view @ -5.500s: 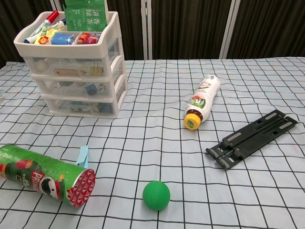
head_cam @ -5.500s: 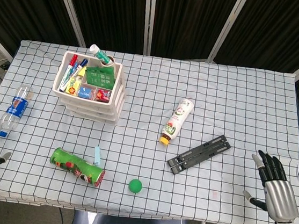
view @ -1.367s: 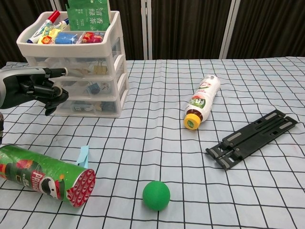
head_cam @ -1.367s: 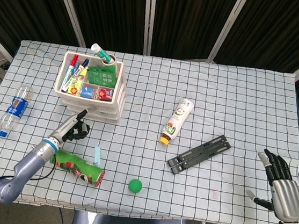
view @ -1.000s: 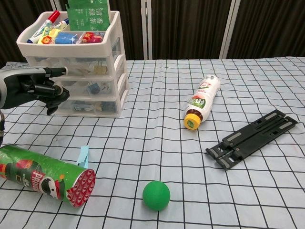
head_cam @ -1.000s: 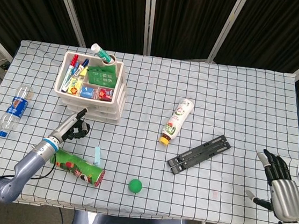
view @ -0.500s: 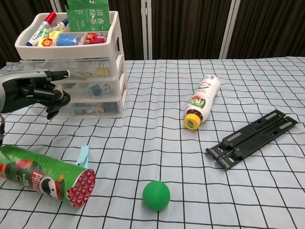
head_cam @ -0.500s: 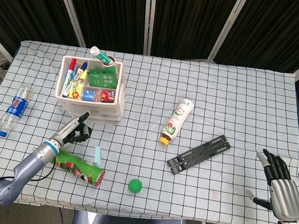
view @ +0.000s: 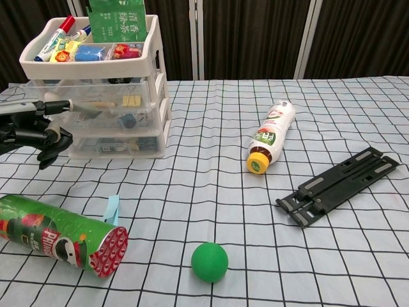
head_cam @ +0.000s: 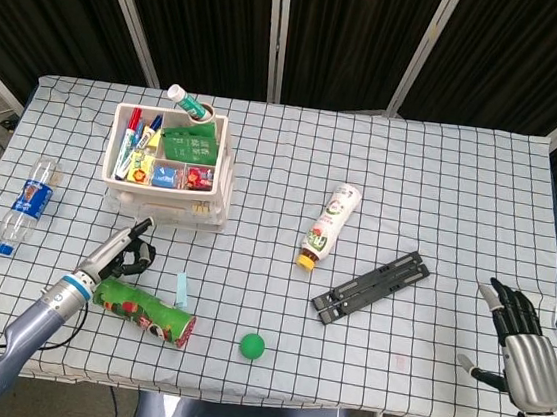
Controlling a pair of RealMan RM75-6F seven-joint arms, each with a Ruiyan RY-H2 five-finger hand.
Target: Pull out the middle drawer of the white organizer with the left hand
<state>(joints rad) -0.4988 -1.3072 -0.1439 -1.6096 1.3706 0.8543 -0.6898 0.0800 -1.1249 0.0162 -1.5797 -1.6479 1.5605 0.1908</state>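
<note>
**Loose hold, light organizer: what could slip**

We see the left hand's fingers [view: 48, 131] curled inward, one stretched toward the organizer, and we cannot tell whether they grip anything or merely brush the front. The left hand [view: 29, 131] sits at about 7 o'clock of the white organizer [head_cam: 170, 171], just in front of its stacked drawers. The middle drawer [view: 118, 116] looks shut or barely started; the chest view does not settle it.

We judge the main risk to be a fingertip slipping off the drawer front, since the hold looks shallow. A hard pull could instead drag or tip the whole organizer, spilling the markers [head_cam: 134, 130] from its top tray. The green chip can [head_cam: 143, 311], lying at 6 o'clock near the wrist, could be knocked by the forearm. The right hand [head_cam: 522, 347] rests with fingers spread, holding nothing, well apart at 4 o'clock.
</note>
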